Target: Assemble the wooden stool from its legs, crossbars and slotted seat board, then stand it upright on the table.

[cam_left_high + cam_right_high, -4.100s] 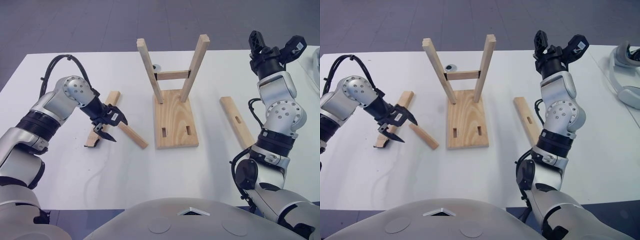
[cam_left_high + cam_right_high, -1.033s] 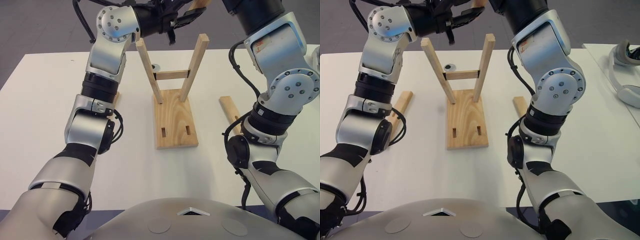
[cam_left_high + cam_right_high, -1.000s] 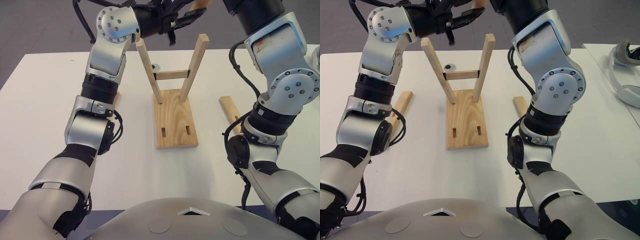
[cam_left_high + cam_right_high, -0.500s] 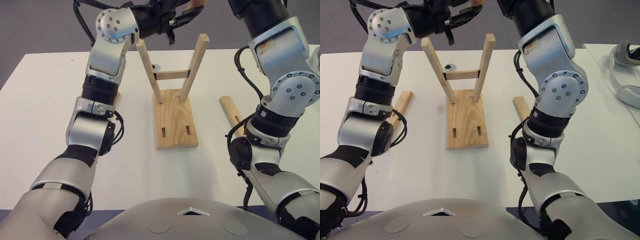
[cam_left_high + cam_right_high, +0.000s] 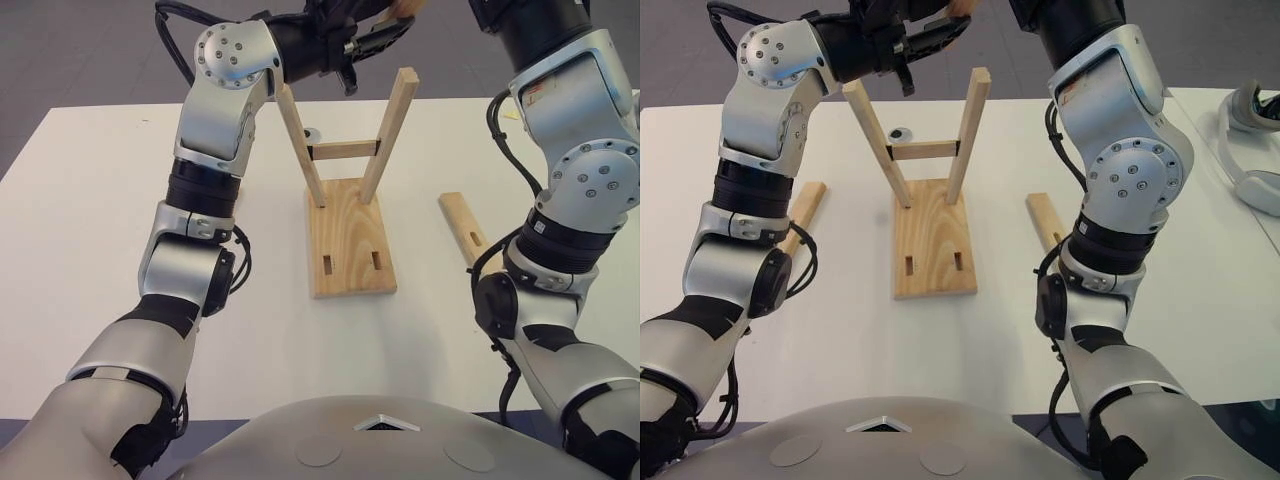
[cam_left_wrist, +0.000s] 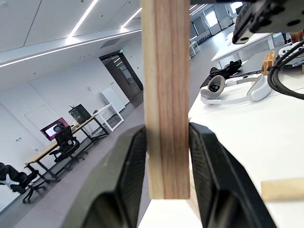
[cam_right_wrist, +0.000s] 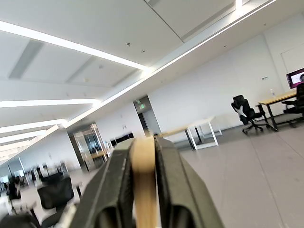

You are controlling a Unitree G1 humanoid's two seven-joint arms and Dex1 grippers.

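Observation:
The slotted seat board (image 5: 350, 240) lies flat mid-table. Two legs (image 5: 388, 135) stand in its far slots, joined by a crossbar (image 5: 345, 150). A loose slotted leg (image 5: 466, 231) lies to its right, and another wooden piece (image 5: 805, 208) lies to its left behind my left arm. My left gripper (image 6: 166, 137) is raised above the standing legs, shut on a wooden bar (image 6: 166, 85) whose tip (image 5: 405, 8) shows at the top of the left eye view. My right gripper (image 7: 144, 147) is raised high too, with its fingers (image 7: 118, 190) closed on a wooden end (image 7: 144, 180).
A small round dark object (image 5: 315, 133) sits on the table behind the stool. A white headset (image 5: 1255, 120) rests on a neighbouring table at far right. Both raised arms hang over the back half of the white table (image 5: 90, 200).
My left gripper left the table's left side and carried one wooden bar up over the standing legs. Over the last second my right arm shifted slightly rightward.

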